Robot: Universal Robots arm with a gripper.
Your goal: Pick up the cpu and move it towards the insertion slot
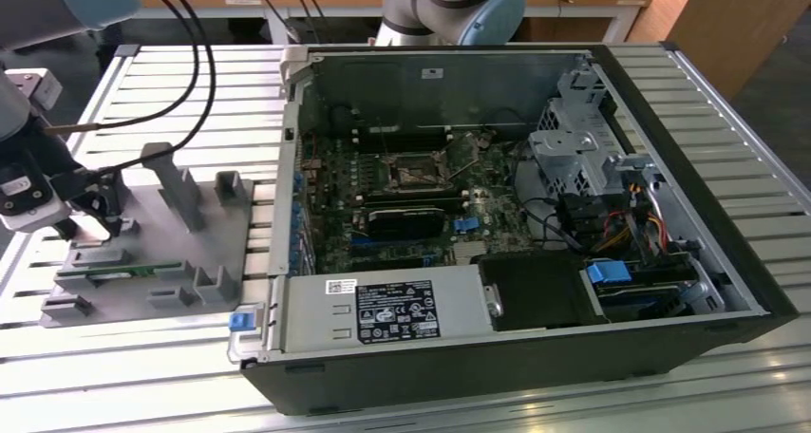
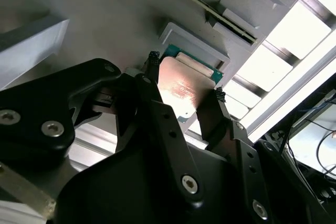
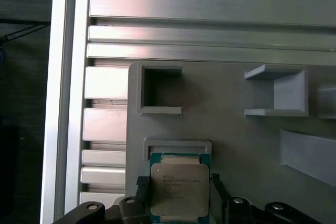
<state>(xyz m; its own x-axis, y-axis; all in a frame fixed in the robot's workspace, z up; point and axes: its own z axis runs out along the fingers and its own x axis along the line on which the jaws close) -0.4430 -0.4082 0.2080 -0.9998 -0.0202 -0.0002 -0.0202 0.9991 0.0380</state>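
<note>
With the pincer [image 2: 185, 77] pinching the cpu [image 3: 179, 187] by two opposite edges in the tray [image 3: 236, 129] recess, keep your grip square and raise it level, clear of the recess walls; the slot [image 1: 415, 175] lies well apart from the pincer.

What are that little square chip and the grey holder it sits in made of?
The cpu seems to have a silvery metal lid with a smooth, softly reflective finish, over a green board that shows at its edges. The grey tray looks like matte plastic, perhaps printed or moulded: dull, uniform grey with no glare.
</note>
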